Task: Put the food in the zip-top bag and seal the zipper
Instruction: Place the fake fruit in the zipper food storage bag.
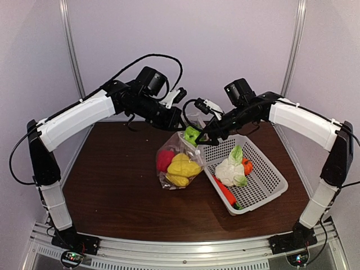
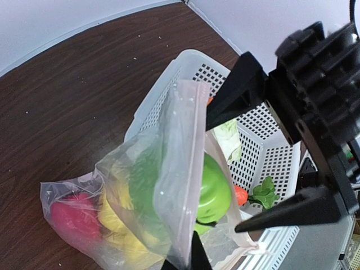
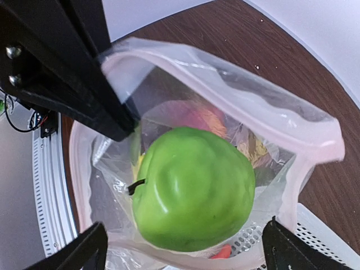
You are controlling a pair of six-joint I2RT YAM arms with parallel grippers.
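Note:
My left gripper is shut on the raised mouth edge of the zip-top bag, a clear pouch resting on the table. A red pepper and yellow lemons lie inside it. A green apple sits in the open mouth, framed by the zipper strip. My right gripper hangs open just above the apple, its fingers clear of it on both sides. The left wrist view shows the pinched bag wall, the apple and the right gripper's spread fingers.
A white perforated basket stands right of the bag, touching it. It holds a cauliflower, an orange pumpkin and a carrot. Brown tabletop lies to the left. White walls enclose the back and sides.

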